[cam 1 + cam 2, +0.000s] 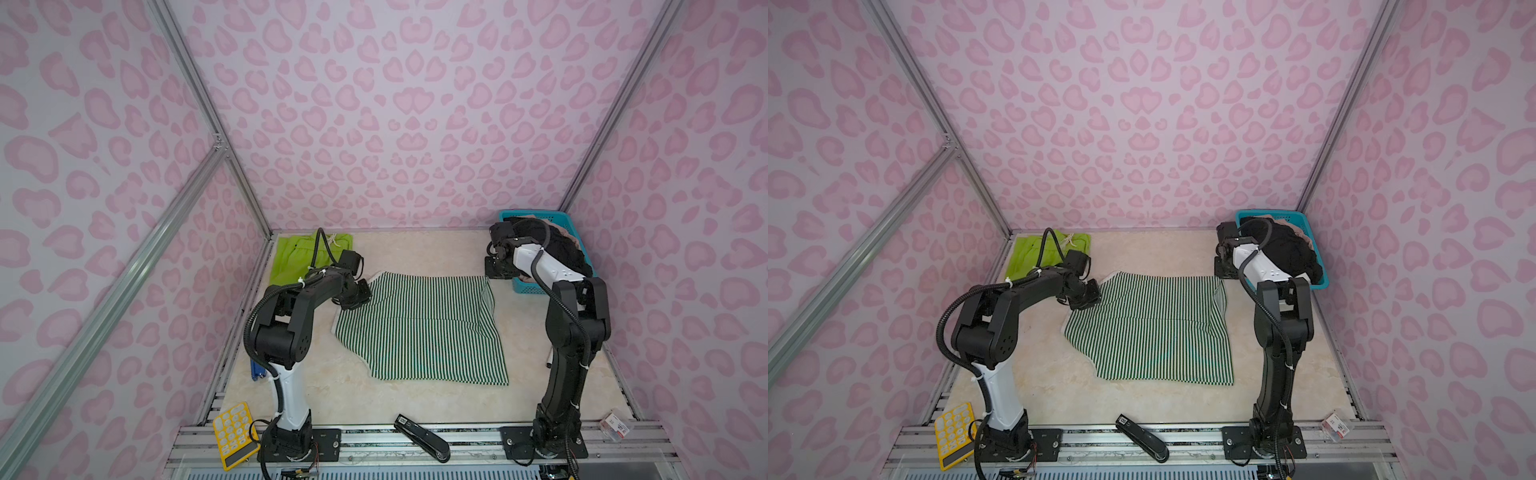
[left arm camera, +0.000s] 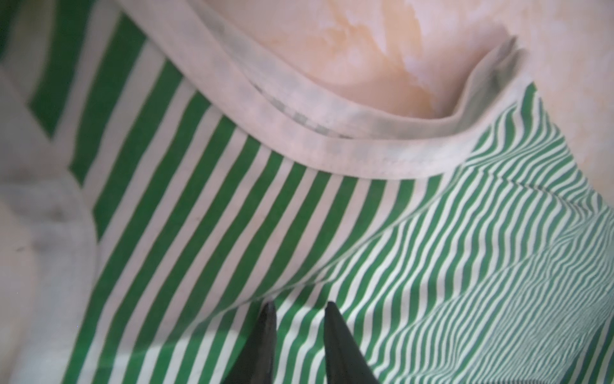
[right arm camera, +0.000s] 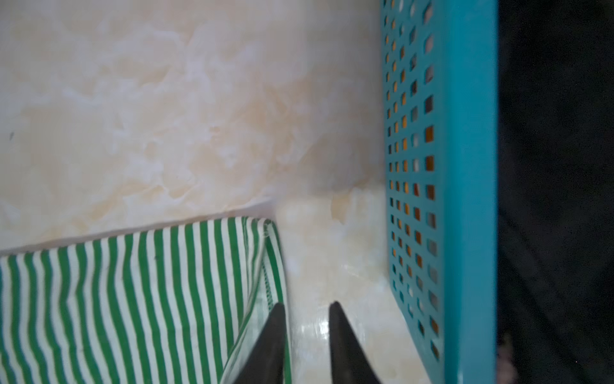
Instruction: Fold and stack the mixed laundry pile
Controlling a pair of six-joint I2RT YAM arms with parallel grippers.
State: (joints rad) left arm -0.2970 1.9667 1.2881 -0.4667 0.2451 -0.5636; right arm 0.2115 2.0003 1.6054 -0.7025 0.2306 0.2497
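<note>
A green-and-white striped top point(image 1: 419, 328) lies spread flat at the middle of the marbled tabletop point(image 1: 415, 249). In both top views its stripes run from the near edge toward the far wall. It looks about as wide as it is deep, so no long axis stands out. A curved, white-banded cut-out faces the left arm, and the far right corner is turned over in a small flap.

The left pincer point(image 1: 353, 301) sits low at the top's far left corner. Its wrist view shows what the top views cannot: the white band point(image 2: 299, 133) in close-up, and two dark fingertips narrowly parted over striped cloth. Whether cloth is caught between them cannot be told.

The right pincer point(image 1: 496, 270) hangs at the far right corner. In its wrist view the fingertips stand apart with bare tabletop between them, one tip at the cloth's edge, just beside the teal basket point(image 3: 465, 166).

That basket holds black clothes point(image 1: 569, 249) and a beige-pink piece point(image 1: 561, 228). Lime-green shorts point(image 1: 295, 253) lie in the far left corner. A yellow calculator point(image 1: 235, 434) and a black stapler point(image 1: 422, 438) rest on the near rail.
</note>
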